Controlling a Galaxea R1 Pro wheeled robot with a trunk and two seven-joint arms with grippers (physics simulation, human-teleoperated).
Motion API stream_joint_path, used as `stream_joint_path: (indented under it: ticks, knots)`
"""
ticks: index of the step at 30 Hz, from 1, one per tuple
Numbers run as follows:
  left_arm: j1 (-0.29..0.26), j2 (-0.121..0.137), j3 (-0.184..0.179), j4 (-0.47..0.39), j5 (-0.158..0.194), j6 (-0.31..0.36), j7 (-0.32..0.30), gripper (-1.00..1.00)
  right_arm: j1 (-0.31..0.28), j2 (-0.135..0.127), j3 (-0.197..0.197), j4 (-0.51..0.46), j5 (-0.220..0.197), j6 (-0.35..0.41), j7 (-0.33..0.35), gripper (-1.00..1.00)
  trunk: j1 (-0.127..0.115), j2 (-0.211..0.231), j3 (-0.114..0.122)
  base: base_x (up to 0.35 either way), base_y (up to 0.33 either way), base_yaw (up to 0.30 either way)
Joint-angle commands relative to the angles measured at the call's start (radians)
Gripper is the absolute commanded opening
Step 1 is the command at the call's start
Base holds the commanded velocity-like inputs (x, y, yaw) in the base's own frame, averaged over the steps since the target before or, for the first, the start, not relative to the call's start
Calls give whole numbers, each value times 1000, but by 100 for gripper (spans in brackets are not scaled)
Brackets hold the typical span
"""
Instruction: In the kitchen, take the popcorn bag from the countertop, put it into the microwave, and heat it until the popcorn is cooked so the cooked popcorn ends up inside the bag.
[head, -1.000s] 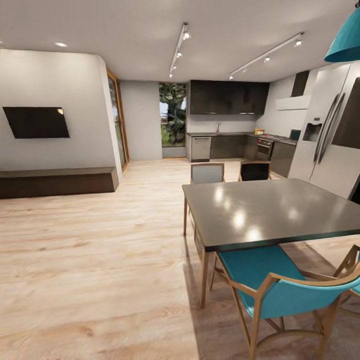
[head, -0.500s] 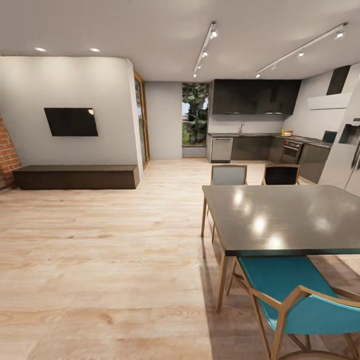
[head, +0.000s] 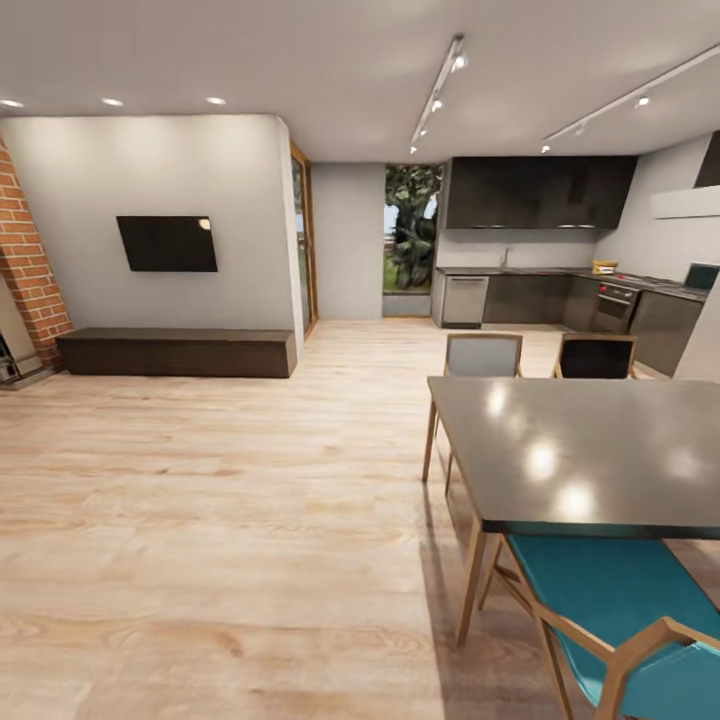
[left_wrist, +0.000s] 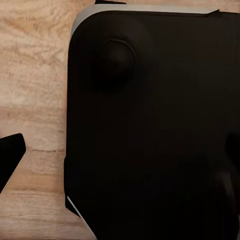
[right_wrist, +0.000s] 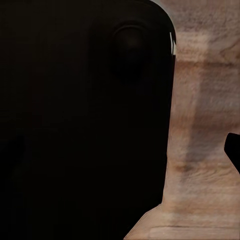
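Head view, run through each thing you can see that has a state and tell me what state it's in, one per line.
Wall TV: screen dark.
Dining table: bare glossy top, nothing on it.
Grey chair: pushed in at the table's far side.
Dark chair: pushed in beside it.
Teal chair: tucked partly under the near edge.
Countertop: distant; contents too small to tell.

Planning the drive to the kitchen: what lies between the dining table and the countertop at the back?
In the head view, two chairs, one grey and one black, stand at the dining table's far edge; beyond them bare wood floor runs to the countertop.
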Motion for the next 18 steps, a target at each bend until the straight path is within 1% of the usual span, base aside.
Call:
stream_joint_path:
  ticks: [1, 18]
  knots:
    - [0, 0, 2, 0, 8, 1, 1, 100, 0, 0, 1, 0, 0, -3, 1, 100, 1, 0, -1, 315, 124, 0]
    - [0, 0, 2, 1, 8, 1, 1, 100, 0, 1, 0, 0, 1, -4, 0, 100, 1, 0, -1, 318, 114, 0]
